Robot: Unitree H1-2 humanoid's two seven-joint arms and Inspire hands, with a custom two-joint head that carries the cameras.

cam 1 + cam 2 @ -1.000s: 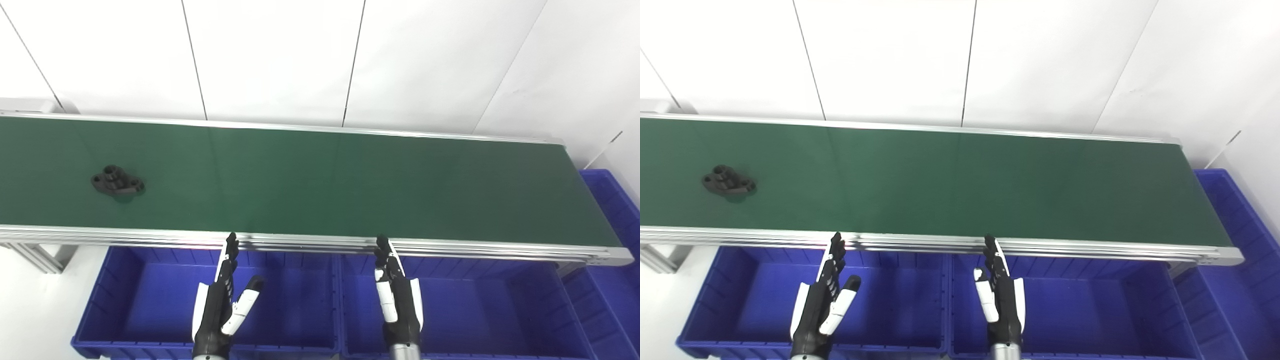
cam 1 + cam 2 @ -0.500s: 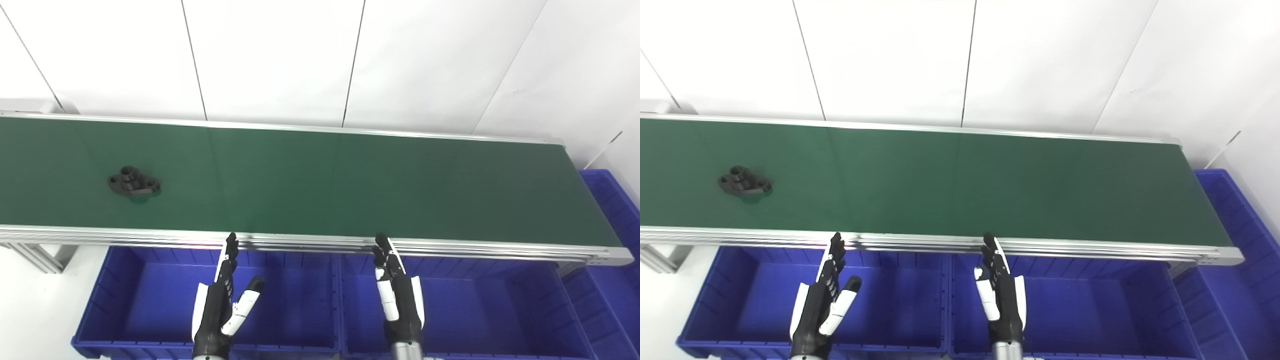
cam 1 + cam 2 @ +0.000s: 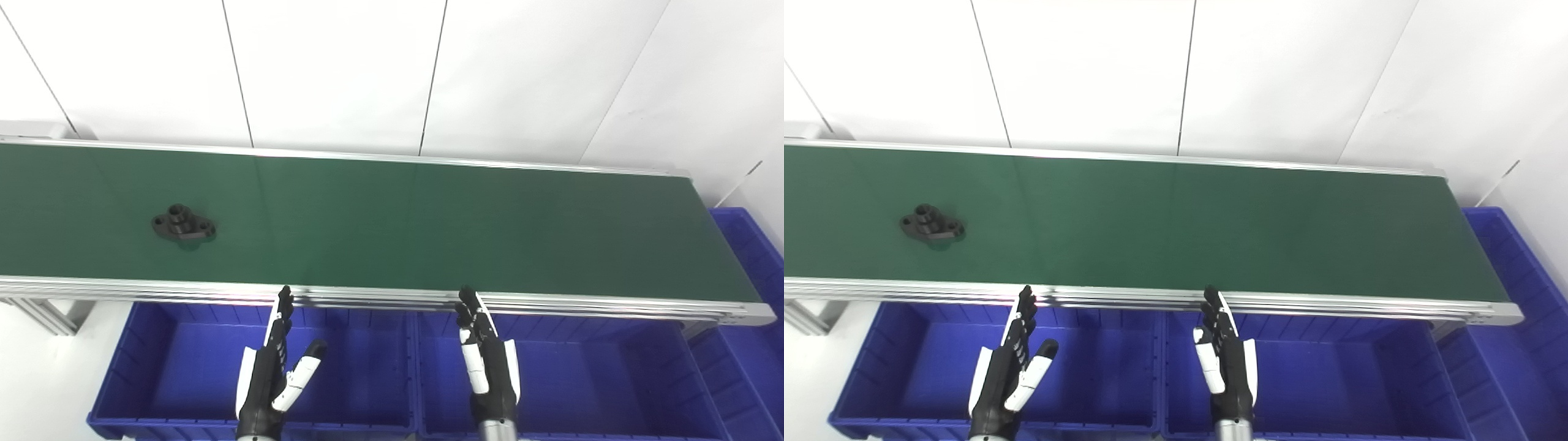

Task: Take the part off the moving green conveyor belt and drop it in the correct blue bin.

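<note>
A small black flanged part (image 3: 184,224) with a raised hub and bolt holes lies on the green conveyor belt (image 3: 429,226) at the left; it also shows in the right eye view (image 3: 932,226). My left hand (image 3: 272,373) is open and empty, fingers pointing up, over the left blue bin (image 3: 184,367), below the belt's near rail. My right hand (image 3: 487,367) is open and empty over the left part of the middle blue bin (image 3: 600,380). Both hands are well to the right of the part.
The belt's aluminium near rail (image 3: 551,303) runs just above my fingertips. Another blue bin (image 3: 753,257) stands past the belt's right end. A white panelled wall (image 3: 337,67) rises behind the belt. A grey frame leg (image 3: 43,312) stands at the lower left.
The black part has travelled to the right along the belt. Both hands have stayed almost still.
</note>
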